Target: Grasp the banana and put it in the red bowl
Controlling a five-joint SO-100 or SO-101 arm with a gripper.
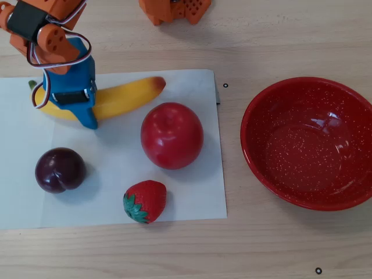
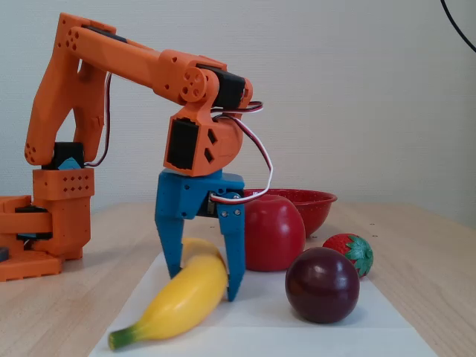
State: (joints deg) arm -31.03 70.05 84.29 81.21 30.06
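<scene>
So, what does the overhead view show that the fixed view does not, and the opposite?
Only the overhead view shows the speckled inside of the large glossy red bowl, the full white paper sheet, and the orange-red end of the long yellow toy banana.

Only the fixed view shows the wall and the blue tool with a finger on each side of the banana.

Both show the smooth red apple, dark purple plum and red strawberry.
</scene>
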